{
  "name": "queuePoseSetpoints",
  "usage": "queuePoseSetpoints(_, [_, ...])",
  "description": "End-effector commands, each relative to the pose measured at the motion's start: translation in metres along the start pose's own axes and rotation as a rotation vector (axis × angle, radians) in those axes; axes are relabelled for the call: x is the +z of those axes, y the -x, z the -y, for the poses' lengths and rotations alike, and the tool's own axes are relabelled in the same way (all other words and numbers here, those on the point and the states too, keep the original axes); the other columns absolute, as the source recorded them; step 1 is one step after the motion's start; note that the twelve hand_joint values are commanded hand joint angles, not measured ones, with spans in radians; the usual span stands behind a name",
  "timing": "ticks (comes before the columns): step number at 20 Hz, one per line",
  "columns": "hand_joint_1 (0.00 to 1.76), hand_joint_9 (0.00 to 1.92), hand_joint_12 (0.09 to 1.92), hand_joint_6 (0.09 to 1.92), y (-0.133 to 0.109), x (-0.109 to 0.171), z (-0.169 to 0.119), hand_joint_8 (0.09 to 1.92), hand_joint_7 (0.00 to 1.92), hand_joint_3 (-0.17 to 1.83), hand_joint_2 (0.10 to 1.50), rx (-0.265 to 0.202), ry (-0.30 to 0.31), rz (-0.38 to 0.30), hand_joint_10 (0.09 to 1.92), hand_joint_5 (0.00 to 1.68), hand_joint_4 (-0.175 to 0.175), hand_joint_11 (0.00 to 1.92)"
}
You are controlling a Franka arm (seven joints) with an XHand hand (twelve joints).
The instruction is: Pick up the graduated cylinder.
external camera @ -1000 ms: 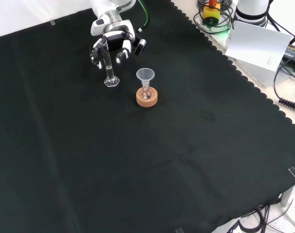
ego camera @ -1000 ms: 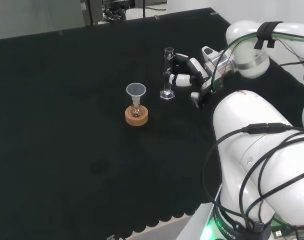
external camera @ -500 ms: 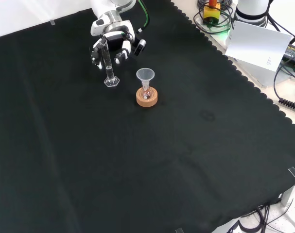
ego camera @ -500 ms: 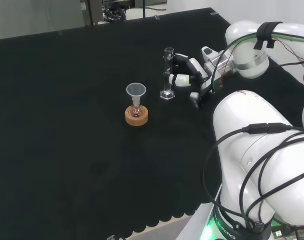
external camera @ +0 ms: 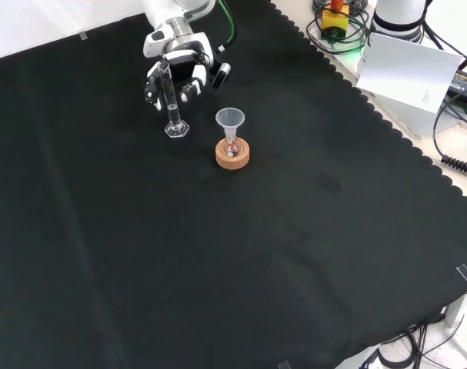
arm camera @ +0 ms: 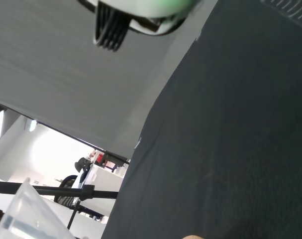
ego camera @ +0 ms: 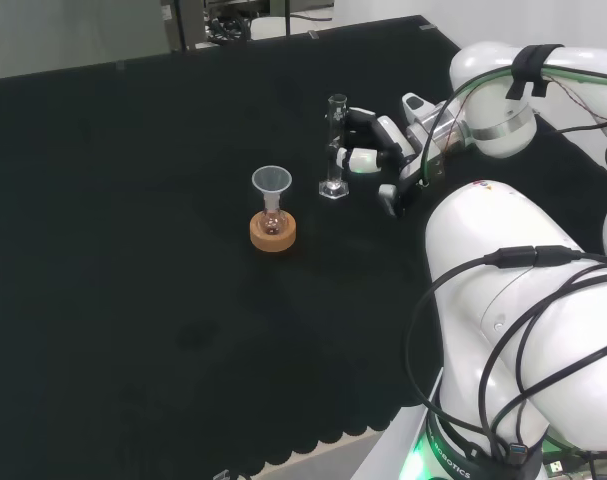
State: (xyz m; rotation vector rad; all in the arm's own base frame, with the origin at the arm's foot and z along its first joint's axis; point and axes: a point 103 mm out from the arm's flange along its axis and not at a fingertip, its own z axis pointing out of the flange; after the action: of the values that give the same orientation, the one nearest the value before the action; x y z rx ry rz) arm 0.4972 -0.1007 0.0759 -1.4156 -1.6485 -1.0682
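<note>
Curling my hand partway round the graduated cylinder, which stands upright on the desk near the funnel-topped flask, I risk tipping it if my fingers push unevenly.

A black cloth with a scalloped edge covers the worktop and takes up most of the front view; faint creases run across it. In the upper right of the front view, past the cloth's edge, a pale surface carries a white sheet of paper, coiled black cables and a yellow and red object. At the top left of the head view a grey panel stands behind the cloth's far edge, with dark equipment just to its right. In the wrist view a grey wall rises beside the cloth, and a brightly lit room with a dark chair shows at the lower left.
</note>
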Motion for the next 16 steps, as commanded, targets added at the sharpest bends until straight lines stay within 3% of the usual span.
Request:
queuePoseSetpoints(1, [1.10, 0.95, 1.15, 0.57, 0.0019, 0.0041, -0.0013, 0.58, 0.65, 0.65, 0.73, 0.007, -0.004, -0.005, 0.38, 0.59, -0.003, 0.69])
queuePoseSetpoints(16, [1.13, 0.99, 1.08, 0.62, 0.0069, 0.0057, -0.0031, 0.59, 0.65, 0.64, 0.77, 0.005, -0.006, -0.014, 0.35, 0.58, -0.007, 0.80])
